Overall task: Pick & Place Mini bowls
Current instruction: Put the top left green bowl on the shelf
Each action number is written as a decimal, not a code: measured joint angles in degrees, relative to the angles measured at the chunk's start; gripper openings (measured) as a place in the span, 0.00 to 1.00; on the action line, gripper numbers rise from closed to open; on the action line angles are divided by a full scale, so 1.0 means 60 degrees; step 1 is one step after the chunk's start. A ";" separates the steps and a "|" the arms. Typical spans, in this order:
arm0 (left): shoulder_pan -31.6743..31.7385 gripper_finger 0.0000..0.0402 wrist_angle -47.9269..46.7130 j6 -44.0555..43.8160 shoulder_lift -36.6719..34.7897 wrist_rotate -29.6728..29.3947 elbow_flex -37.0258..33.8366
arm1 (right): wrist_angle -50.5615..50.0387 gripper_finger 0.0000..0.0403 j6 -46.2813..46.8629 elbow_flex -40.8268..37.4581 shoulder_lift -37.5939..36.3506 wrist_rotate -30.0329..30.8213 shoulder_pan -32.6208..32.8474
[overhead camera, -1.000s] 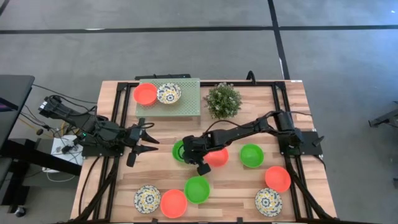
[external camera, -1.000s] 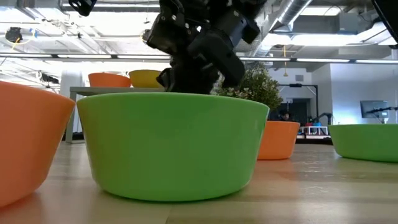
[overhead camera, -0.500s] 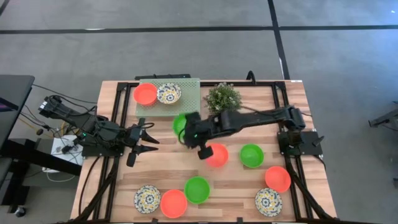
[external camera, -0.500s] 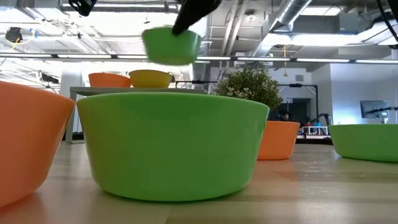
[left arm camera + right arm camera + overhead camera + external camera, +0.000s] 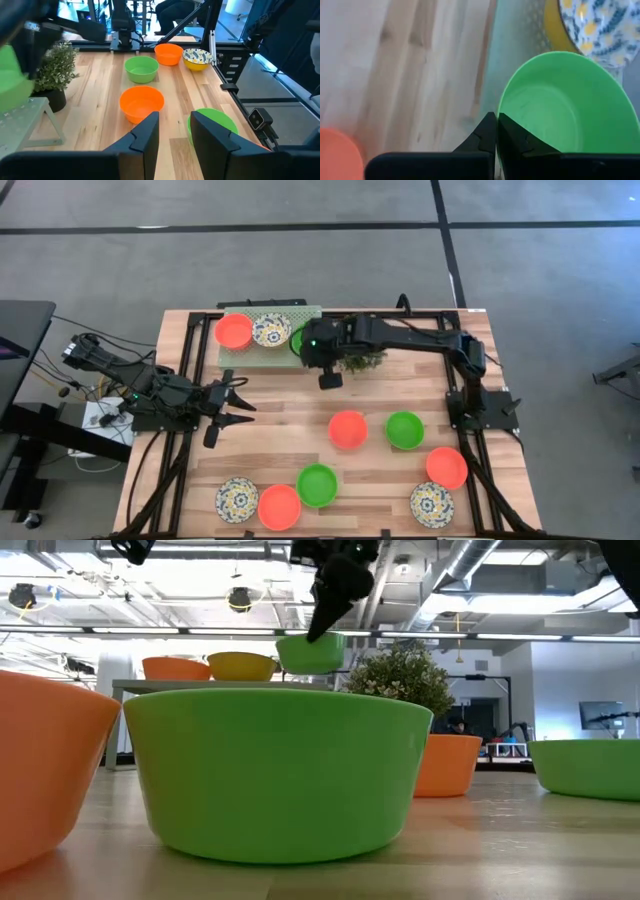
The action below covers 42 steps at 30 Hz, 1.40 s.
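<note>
Since the earlier frame my right gripper has carried the green bowl over the rack, fingers pinched tight on its rim; left gripper partly open, holding nothing.

The left tool hangs open over the tabletop. An orange bowl sits at twelve o'clock, a green bowl beyond it (a plant at ten o'clock).
</note>
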 joint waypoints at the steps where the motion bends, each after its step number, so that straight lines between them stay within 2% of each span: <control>1: 0.0000 0.28 0.0000 0.0006 0.0001 0.0001 0.0000 | 0.0263 0.00 -0.0118 0.0050 0.0053 -0.0011 -0.0098; 14: -0.0001 0.28 0.0003 0.0012 0.0004 -0.0001 0.0000 | 0.0572 0.00 -0.0507 0.0028 0.0193 -0.0093 -0.0919; 19: -0.0001 0.28 0.0004 0.0012 0.0000 -0.0001 0.0000 | 0.0703 0.00 -0.0458 0.0028 0.0193 -0.0941 -0.1035; 34: 0.0002 0.28 0.0004 0.0010 0.0000 0.0000 0.0000 | 0.0660 0.00 -0.0261 0.0028 0.0200 -0.1021 -0.1297; 39: 0.0002 0.28 0.0004 0.0008 0.0002 0.0000 0.0000 | 0.0660 0.00 -0.0127 0.0028 0.0200 -0.1761 -0.1498; 42: 0.0002 0.28 0.0004 0.0012 0.0000 -0.0001 0.0000 | 0.0663 0.00 -0.0142 0.0028 0.0200 -0.1770 -0.1505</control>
